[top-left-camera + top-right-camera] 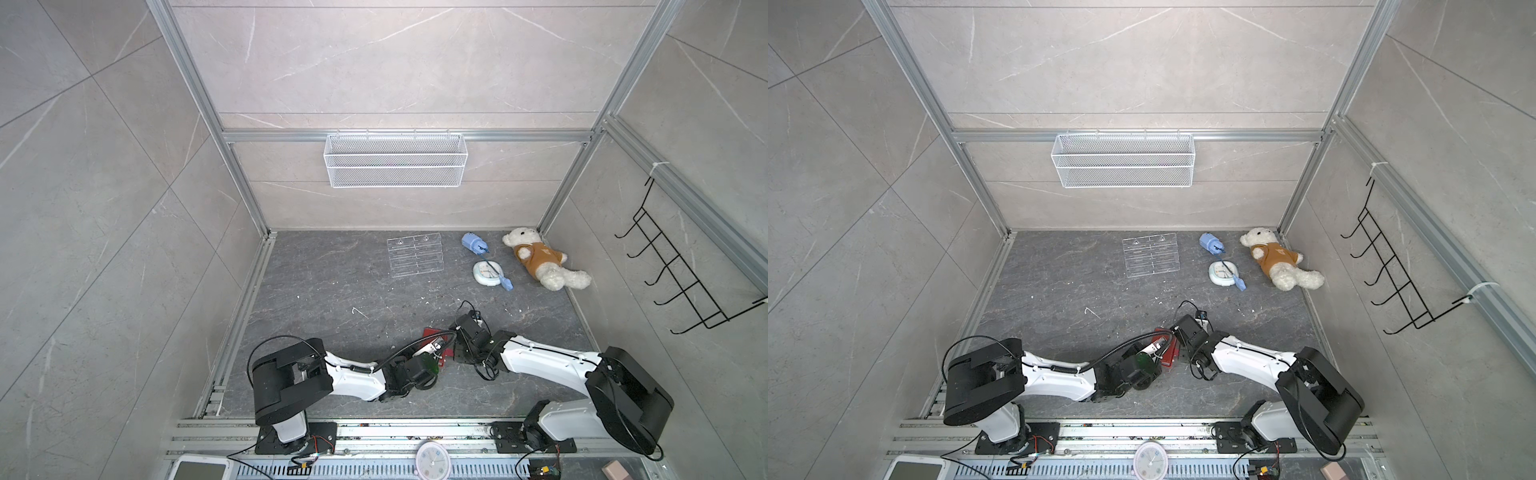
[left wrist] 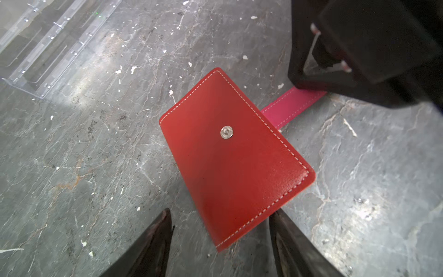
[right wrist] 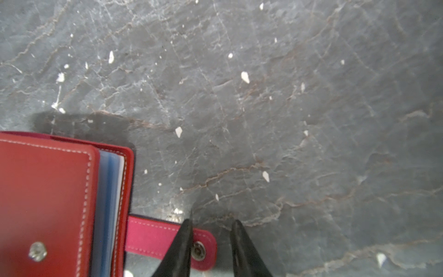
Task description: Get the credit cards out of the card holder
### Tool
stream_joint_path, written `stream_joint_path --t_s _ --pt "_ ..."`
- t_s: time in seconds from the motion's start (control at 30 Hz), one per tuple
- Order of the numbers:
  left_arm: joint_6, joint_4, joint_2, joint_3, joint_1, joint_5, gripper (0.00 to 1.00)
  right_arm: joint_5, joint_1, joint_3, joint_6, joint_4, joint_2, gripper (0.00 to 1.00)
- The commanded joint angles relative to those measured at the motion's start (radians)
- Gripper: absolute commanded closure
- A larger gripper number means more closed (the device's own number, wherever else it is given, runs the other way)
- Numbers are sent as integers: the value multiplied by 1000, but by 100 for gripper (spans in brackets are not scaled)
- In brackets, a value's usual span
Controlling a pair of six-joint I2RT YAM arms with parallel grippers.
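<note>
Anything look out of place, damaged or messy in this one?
The snap tab of the card holder is undone, sticking out sideways; blue sleeves show at the open edge. White flecks litter the dark tabletop. The teddy bear lies flat in the back corner.

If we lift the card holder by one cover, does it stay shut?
Probably flops open: the card holder has its snap tab lying unfastened on the table, and its cover gapes over the blue sleeves. It lies flat and thin, so a push should slide it, not tip it. The glossy cover may be slippery.
</note>
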Motion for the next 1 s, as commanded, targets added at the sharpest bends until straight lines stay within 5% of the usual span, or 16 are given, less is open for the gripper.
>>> stream_joint_path --t_s 0.0,0.97 --pt "-36 36 -39 9 -2 -45 34 -44 -3 -29 -13 -9 32 69" --pt "-293 167 -84 -61 81 -56 37 -99 -3 -20 -38 14 -32 68"
